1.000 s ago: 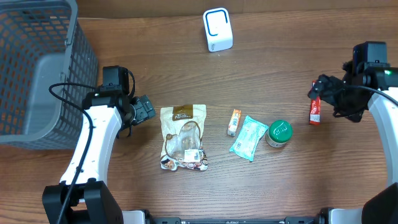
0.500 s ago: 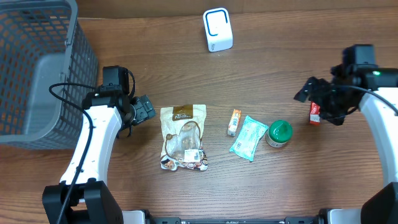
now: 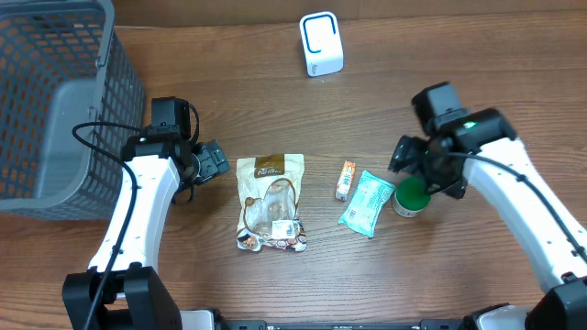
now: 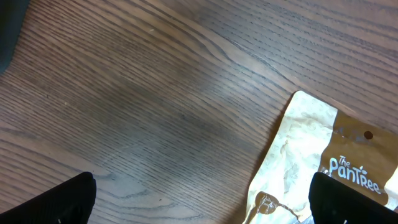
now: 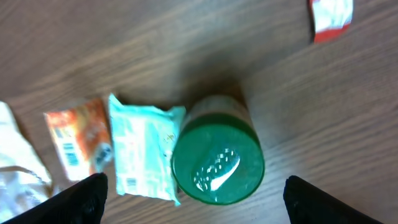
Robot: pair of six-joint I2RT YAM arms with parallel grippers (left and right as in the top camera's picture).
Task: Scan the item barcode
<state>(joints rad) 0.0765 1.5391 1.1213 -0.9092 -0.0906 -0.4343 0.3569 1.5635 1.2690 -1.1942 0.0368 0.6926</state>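
The right pincer (image 5: 208, 199) is hovering over a green-lidded jar (image 5: 217, 158) on the wooden counter (image 3: 275, 101), its jaws spread wide and grasping nothing. In the right wrist view the two dark fingertips (image 5: 81, 198) are showing at the lower corners of the picture, with the jar standing upright between them and apart from both. From overhead the pincer is overlapping the jar's upper edge, and how high it is hanging above the lid cannot be told from that angle. A mint-green packet (image 3: 368, 203) is lying just beside the jar on its left, touching or nearly touching it, and a small orange packet (image 3: 345, 180) is lying next along. A red-and-white packet (image 5: 331, 17) is lying well apart from the jar, at the top edge of the wrist view. Across the counter the left pincer (image 3: 218, 161) is also standing released and empty, pointing toward the top of a cream-and-brown snack pouch (image 3: 270, 202), which is lying flat just beside it. A grey mesh basket (image 3: 55, 101) is sitting at the far left corner, and a white box-shaped device (image 3: 321, 43), apparently the scanner, is standing at the far edge, well away from the jar and from both pincers.
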